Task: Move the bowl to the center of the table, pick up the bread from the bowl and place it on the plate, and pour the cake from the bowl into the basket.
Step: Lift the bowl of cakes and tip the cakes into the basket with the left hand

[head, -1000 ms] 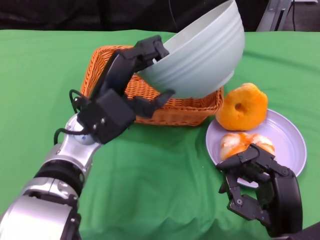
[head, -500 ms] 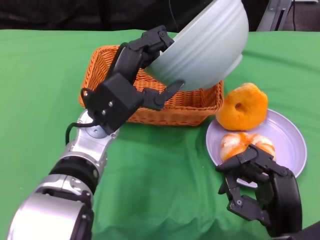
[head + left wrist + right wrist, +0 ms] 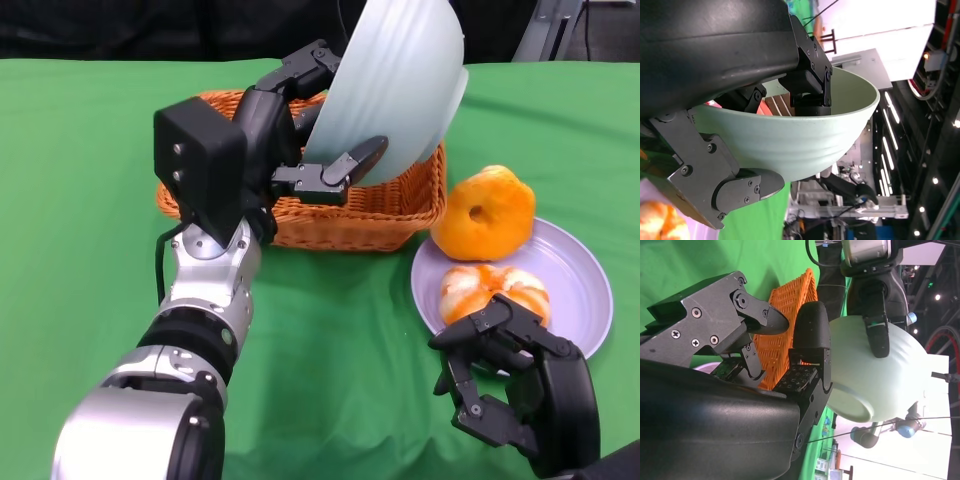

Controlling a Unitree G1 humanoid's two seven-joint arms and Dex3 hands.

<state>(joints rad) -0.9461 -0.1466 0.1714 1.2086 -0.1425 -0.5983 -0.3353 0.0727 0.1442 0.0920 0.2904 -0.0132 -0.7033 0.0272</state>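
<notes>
A green cloth (image 3: 330, 340) is covering the table, and ceiling lights (image 3: 888, 150) are shining in the room behind.

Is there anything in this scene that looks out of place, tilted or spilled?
Nothing looks spilled. The bowl is tipped steeply on its side above the basket, but the left hand grips it by the rim, so this looks like pouring. One bread leans on the far rim of the plate, partly over its edge.
</notes>
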